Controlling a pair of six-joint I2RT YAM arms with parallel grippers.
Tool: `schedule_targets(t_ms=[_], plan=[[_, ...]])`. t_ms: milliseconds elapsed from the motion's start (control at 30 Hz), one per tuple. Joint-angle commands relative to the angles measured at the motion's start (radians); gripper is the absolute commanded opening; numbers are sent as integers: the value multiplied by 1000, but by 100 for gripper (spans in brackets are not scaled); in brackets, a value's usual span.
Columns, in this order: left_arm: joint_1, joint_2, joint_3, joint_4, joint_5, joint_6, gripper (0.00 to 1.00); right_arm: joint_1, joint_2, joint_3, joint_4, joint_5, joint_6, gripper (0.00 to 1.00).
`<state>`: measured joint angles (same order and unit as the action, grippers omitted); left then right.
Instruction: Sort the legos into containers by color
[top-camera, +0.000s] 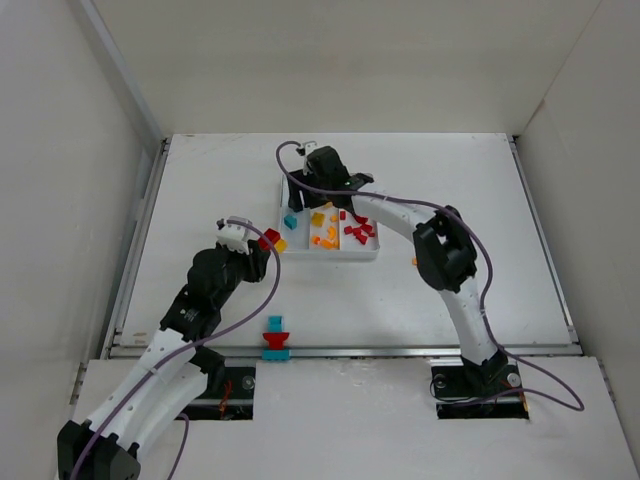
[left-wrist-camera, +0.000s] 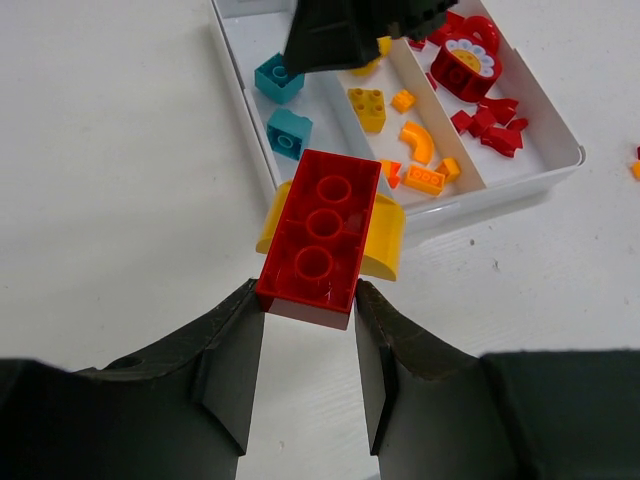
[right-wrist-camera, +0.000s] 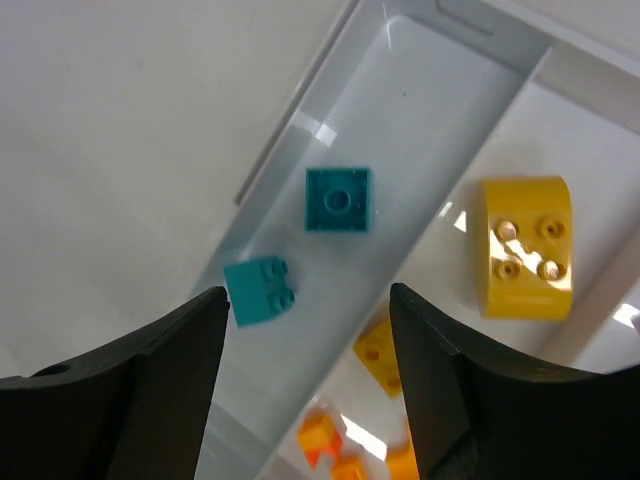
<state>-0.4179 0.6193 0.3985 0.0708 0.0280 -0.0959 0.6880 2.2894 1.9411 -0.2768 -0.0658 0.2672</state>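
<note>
The left fingers (left-wrist-camera: 232, 365) pinched a red brick (left-wrist-camera: 320, 235) backed by yellow. The right fingers (right-wrist-camera: 165, 375) gaped wide over 2 teal bricks (right-wrist-camera: 338, 200).

A matte white tabletop (top-camera: 200, 200) fills the middle of the overhead view, marked only by a few small specks. Three plain white panels box it in: a left wall (top-camera: 60, 180), a back wall (top-camera: 340, 60) and a right wall (top-camera: 600, 180), meeting at pale seams in the far corners. A metal rail (top-camera: 380, 351) runs along the tabletop's near edge, and a side rail (top-camera: 140, 240) runs up its left edge. Nearer still lies a white board (top-camera: 340, 420). The light is even and soft, casting only faint shadows.
</note>
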Motion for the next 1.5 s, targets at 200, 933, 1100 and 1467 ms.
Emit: schedule_targets(t_ms=[200,933,1100,1467], plan=[[-1,16,100,90,84,73,0,16,-551,-453,110,-149,-321,69],[-1,26,178,44,161,107,0,185,-591,-510,249,-154,-232,71],[-1,37,178,63,170,107,0,185,-535,-459,249,-164,-212,66],[-1,46,178,118,159,117,0,185,-502,-441,249,-154,-181,47]])
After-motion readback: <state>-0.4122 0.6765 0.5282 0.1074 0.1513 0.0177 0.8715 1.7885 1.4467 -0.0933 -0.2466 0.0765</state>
